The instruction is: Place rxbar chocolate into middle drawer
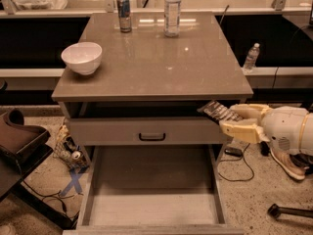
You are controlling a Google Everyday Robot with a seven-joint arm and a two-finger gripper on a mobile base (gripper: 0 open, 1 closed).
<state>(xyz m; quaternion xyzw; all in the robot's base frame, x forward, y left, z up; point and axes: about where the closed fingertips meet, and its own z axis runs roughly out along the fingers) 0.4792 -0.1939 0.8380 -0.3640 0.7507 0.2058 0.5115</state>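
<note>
Grey-tan and pulled wide open, the middle drawer [151, 205] fills the bottom of my view, its pale floor bare between thin low side walls. Just above it sits a shut drawer front [146, 131] with a dark bar handle [152, 137]. On my screen the gripper [228, 120] hangs at the cabinet's right front corner, level with that drawer front and just under the lip of the tabletop [161, 65]. Its cream fingers [242, 130] are clamped on the rxbar chocolate [218, 111], which tilts up and to the left, its far end lying over the dark gap beneath the tabletop. The bar is above and to the right of the open drawer, not inside it. A black cable [239, 166] loops on the speckled floor below the arm, and a blue tape cross [73, 181] marks the floor to the left. On the tabletop a white bowl [81, 58] stands near the left edge. At the back edge a drink can [124, 13] and a clear bottle [172, 5] stand apart. A smaller bottle [251, 58] rests on the ledge to the right.
</note>
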